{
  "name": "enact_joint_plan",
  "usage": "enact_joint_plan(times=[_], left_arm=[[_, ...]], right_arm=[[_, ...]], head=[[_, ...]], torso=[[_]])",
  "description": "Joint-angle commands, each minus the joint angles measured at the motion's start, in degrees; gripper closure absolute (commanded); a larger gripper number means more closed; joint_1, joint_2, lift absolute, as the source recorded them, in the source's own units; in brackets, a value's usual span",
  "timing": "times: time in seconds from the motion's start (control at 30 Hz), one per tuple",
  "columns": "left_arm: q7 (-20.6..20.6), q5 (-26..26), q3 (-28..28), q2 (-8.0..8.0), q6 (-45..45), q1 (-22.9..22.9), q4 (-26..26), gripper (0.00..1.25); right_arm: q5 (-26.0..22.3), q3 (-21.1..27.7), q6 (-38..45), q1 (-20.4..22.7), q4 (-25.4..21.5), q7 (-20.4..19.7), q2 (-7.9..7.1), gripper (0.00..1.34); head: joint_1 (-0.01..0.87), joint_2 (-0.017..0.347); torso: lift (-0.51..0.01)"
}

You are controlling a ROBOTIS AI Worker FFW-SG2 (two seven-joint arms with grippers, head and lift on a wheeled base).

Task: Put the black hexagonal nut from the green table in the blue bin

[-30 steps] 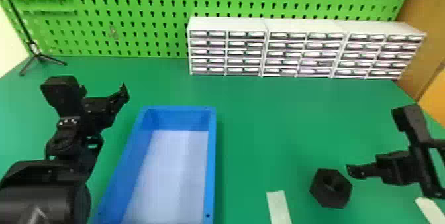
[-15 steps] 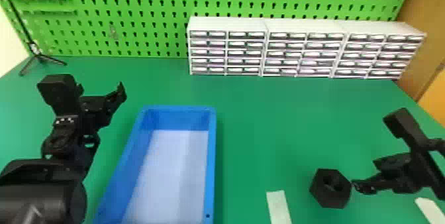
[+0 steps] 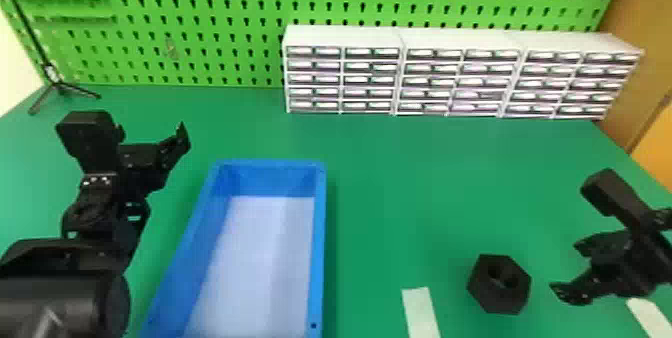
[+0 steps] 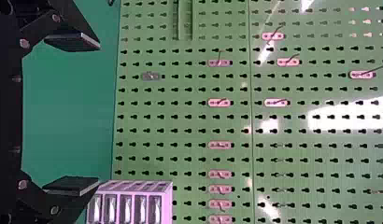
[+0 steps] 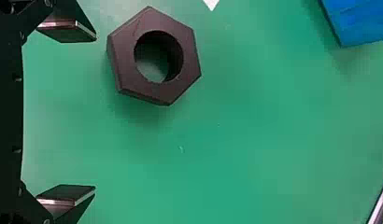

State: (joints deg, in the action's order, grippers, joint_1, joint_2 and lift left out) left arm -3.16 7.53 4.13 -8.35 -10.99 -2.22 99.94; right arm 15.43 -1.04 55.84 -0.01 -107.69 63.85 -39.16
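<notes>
The head view is showing the pale floor of the blue bin (image 3: 320,242); the right wrist view is catching a corner. The left wrist view is facing the pegboard (image 4: 189,130), the left claw (image 3: 154,142) standing wide. The black hexagonal nut (image 3: 481,293) is lying flat on the tabletop (image 3: 400,202), right of the bin, its round hole facing up, near the wide-spread right claw (image 3: 566,268).

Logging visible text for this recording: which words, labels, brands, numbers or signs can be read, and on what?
No text can be read.
White drawer cabinets: pale strips, too blurred to tell any print.
Left arm: small white marks, too small to read.
Black hexagonal nut, blue bin: none seen.
</notes>
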Motion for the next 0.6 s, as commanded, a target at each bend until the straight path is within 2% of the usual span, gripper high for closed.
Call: enact_joint_plan(times=[0.0,0.57], left_arm=[[0.0,0.0,0.0,0.0,0.0,0.0,0.0,0.25],[0.0,-0.1,0.2,0.0,0.0,-0.2,0.0,0.25]], right_arm=[[1.4,-0.5,-0.8,0.0,0.3,0.7,-0.21,0.15],[1.2,-2.2,-1.4,-0.7,0.9,0.8,-0.48,0.15]], head=[[0.683,0.028],[0.683,0.028]], torso=[[-0.096],[-0.096]])
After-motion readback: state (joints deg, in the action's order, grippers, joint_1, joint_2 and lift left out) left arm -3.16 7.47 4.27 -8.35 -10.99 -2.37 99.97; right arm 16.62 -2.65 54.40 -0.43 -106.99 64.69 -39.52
